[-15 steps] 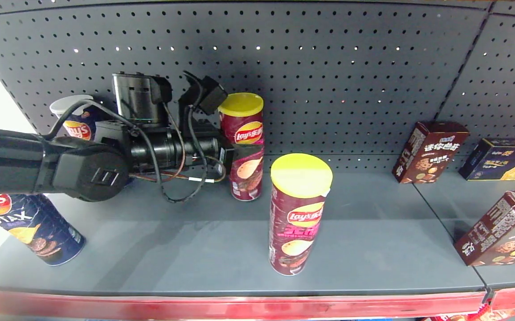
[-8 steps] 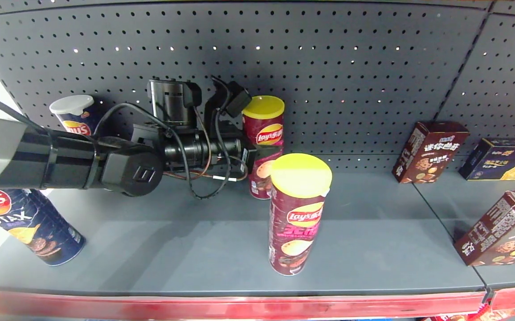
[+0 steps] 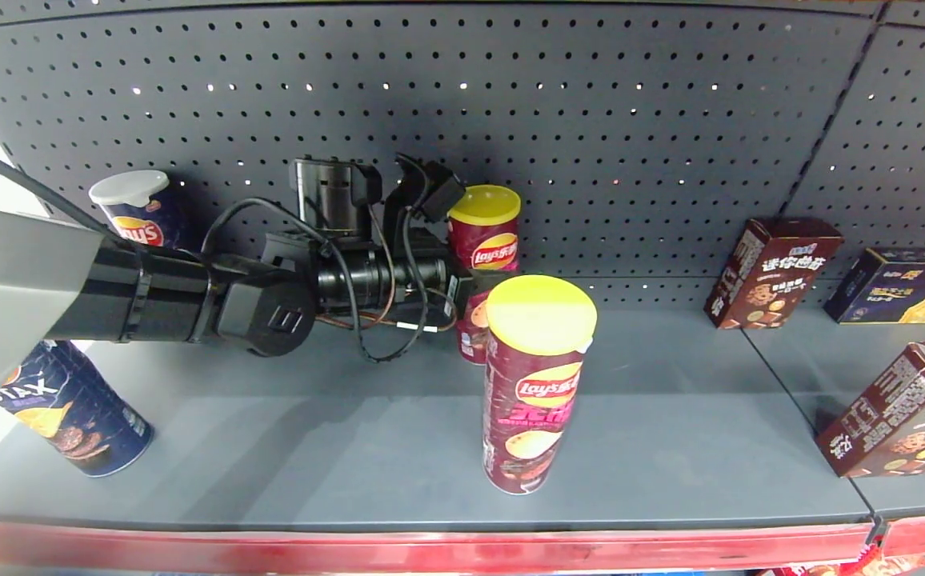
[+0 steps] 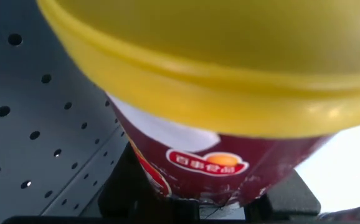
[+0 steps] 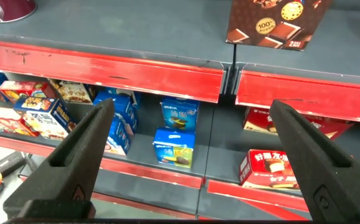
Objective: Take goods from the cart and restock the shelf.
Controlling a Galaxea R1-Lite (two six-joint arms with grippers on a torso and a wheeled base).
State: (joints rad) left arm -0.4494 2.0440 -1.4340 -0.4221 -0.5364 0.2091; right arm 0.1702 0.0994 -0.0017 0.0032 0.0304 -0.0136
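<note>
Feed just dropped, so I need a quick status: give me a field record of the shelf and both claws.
Left claw: shut on held can
Held can: upright, close to pegboard; whether it rests on the shelf cannot be told
Front can: upright, ahead of held can
Blue cans: two, at left
Boxes: at right
Right claw: open, empty

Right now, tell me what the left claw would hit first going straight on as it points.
Likely the brown box along the back wall, beyond the held can in the left claw. The front can looks nearer us, but depth is unclear.
</note>
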